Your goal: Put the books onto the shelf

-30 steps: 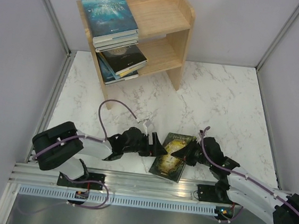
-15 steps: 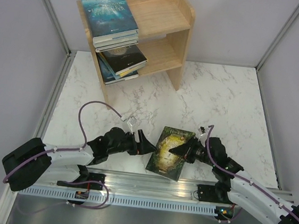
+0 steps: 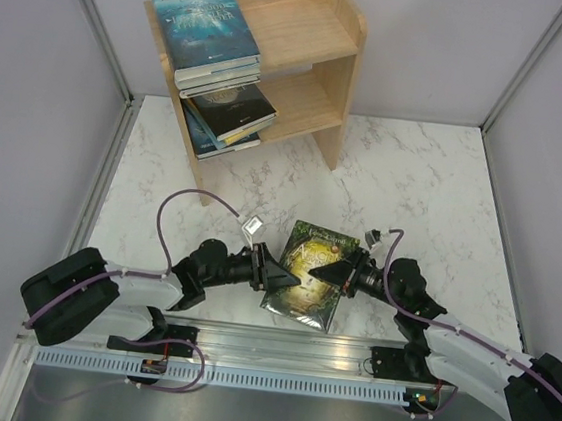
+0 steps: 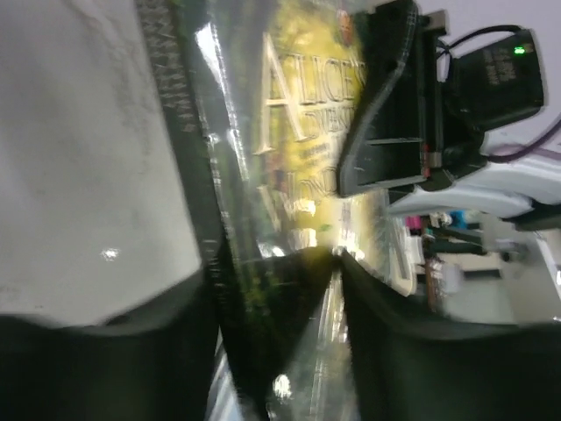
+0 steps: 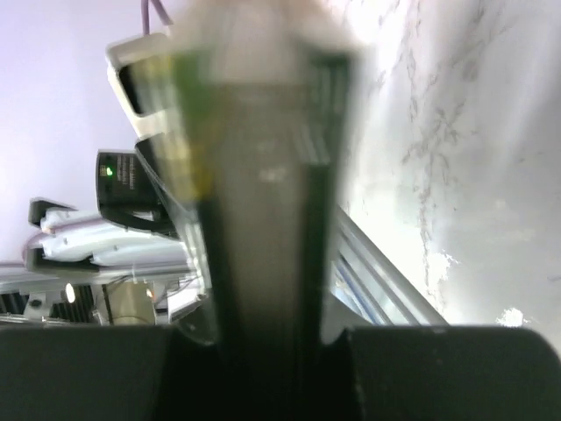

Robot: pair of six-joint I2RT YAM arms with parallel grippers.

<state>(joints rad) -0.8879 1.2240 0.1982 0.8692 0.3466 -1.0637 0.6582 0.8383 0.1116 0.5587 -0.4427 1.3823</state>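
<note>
One green-gold paperback book [image 3: 300, 299] is at the near edge of the white marble-patterned table [image 3: 414, 184], between the two arms and well apart from the light wooden two-tier shelf [image 3: 306, 22] at the far left.

Right gripper [image 3: 327, 273]: fingers clenched on the book's right edge. Its wrist view shows the book edge-on between them.

Left gripper [image 3: 282, 276]: fingers straddle the book's spine-side edge, one on each face. Whether they press on it cannot be told.

Shelf contents: one stack of paperbacks [image 3: 207, 32] lies flat on the upper tier, teal cover uppermost. A second stack [image 3: 226, 114] lies on the lower tier. Both are at the left end.
</note>
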